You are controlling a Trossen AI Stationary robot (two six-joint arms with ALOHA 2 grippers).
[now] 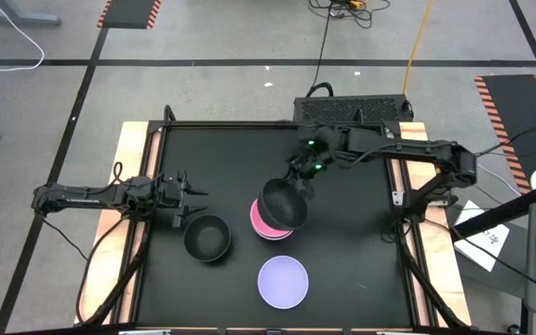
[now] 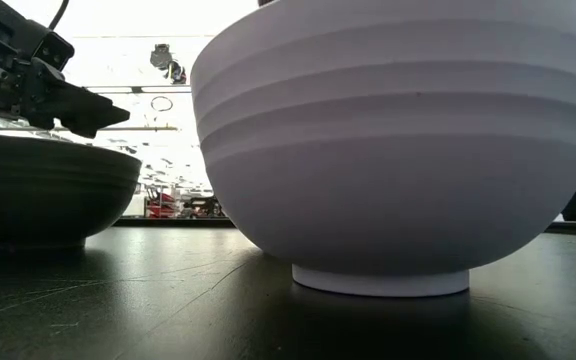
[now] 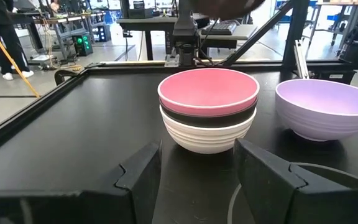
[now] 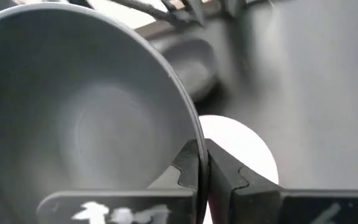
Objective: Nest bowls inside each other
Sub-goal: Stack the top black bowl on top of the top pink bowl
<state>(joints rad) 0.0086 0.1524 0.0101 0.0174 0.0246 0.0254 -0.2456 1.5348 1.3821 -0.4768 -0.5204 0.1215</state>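
My right hand (image 1: 298, 182) pinches a black bowl's (image 1: 283, 204) rim at frame centre, above the pink-topped stack (image 1: 265, 223). Left hand (image 1: 192, 199) spread, centre-left, beside another black bowl (image 1: 207, 237). Lavender bowl (image 1: 282, 282) lower centre.

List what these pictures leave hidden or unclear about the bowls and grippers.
- High view: the black bowl held by the right gripper covers most of the pink bowl, hiding the stack beneath.
- Low view: the lavender bowl fills the centre and right of the frame and blocks that stack.
- Left wrist view: the left gripper hides part of the near black bowl, cut off by the edge.
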